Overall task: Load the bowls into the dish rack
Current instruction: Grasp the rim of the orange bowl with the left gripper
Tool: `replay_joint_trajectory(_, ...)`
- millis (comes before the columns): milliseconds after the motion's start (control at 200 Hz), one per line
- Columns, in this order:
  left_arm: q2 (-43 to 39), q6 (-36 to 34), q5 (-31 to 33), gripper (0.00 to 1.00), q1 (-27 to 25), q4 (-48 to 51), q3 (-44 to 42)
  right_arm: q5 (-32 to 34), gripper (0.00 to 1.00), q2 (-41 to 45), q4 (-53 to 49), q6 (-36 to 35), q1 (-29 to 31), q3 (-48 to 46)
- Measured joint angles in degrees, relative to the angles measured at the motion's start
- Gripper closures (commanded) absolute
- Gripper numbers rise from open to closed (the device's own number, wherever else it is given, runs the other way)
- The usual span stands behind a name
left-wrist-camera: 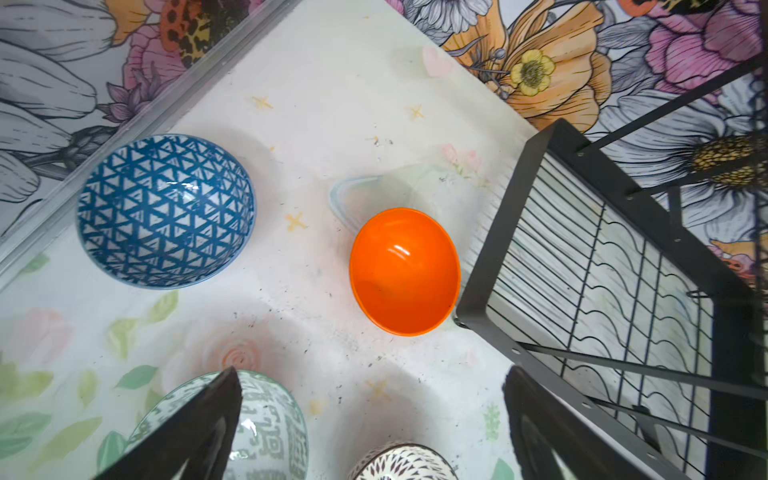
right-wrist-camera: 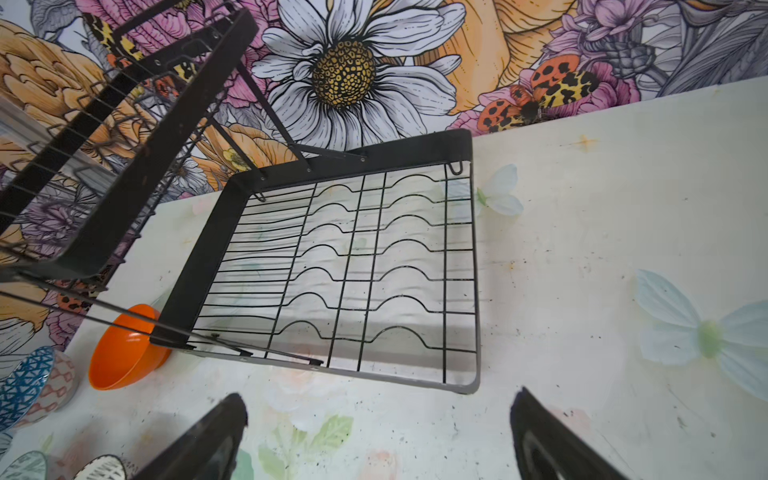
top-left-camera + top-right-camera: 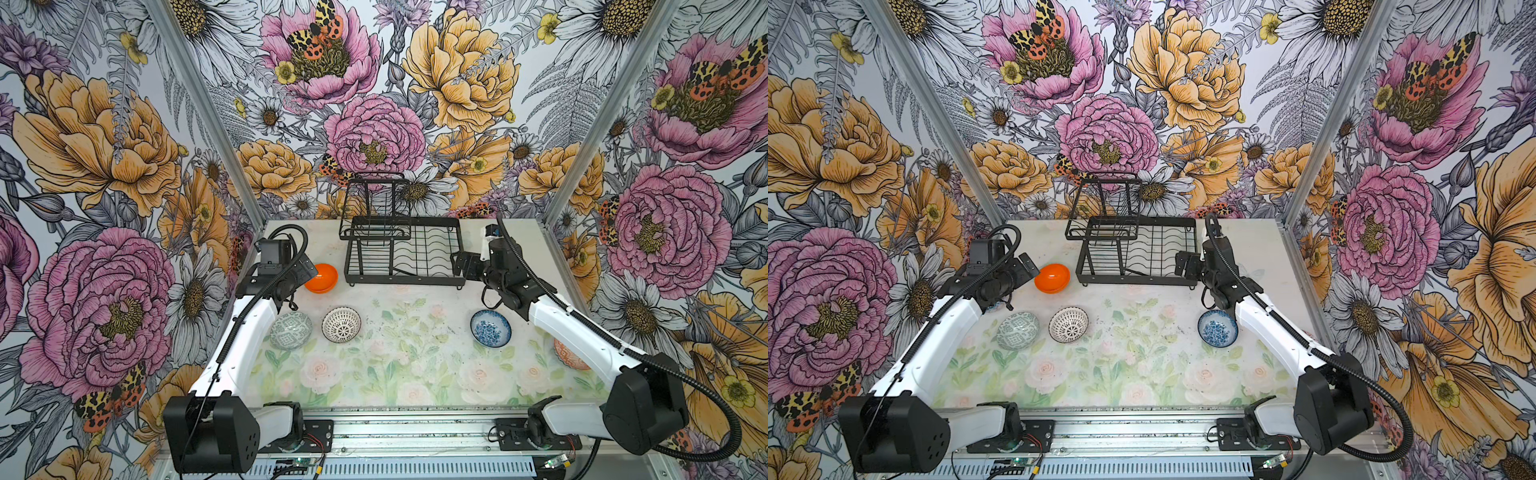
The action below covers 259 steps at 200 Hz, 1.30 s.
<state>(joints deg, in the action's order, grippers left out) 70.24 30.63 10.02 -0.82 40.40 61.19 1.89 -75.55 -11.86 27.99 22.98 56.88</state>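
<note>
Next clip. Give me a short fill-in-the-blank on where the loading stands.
1. The rack holds ____ bowls.
2. The plain bowl beside the rack's end is ____ in colour.
3. The left gripper and right gripper are both ____ and hold nothing.

Missing words: no; orange; open

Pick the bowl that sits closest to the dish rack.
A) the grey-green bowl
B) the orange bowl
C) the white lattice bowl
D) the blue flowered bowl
B: the orange bowl sits right beside the left end of the dish rack; the others lie farther off.
</note>
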Motion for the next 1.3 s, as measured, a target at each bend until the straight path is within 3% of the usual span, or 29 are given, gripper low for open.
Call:
replay_joint_trajectory(185,0.74,-0.68,-0.55,0.01,1.90,0.46,-0.98,2.38,0.01,0.83,-0.90,-0.46,8.63,-0.02)
replay_joint_trajectory(355,6.32,-2.14,-7.48,0.01,4.13,0.02,-1.29,5.40,0.01,-2.36,-1.77,-0.57,15.63,1.68)
replay_joint_trajectory(540,13.42,-2.12,-14.49,0.01,4.68,0.11,-1.29,7.17,0.01,-7.93,-2.64,0.96,20.09,6.29)
replay_joint_trajectory(731,18.25,-2.16,-17.11,0.02,5.46,0.33,0.22,8.87,0.01,-11.65,-2.67,2.49,23.37,9.49)
replay_joint_trajectory(906,23.54,-2.01,-18.58,0.17,7.08,0.13,5.07,8.87,0.01,-12.02,-2.71,3.10,24.37,9.68)
replay_joint_trajectory(1166,31.32,-0.81,-18.80,0.29,7.61,0.09,10.97,9.31,0.01,-10.99,-3.04,2.93,24.35,8.87)
replay_joint_trajectory(1296,35.08,-0.63,-18.93,0.41,7.61,0.04,13.70,9.77,0.00,-10.25,-3.80,2.40,24.28,8.83)
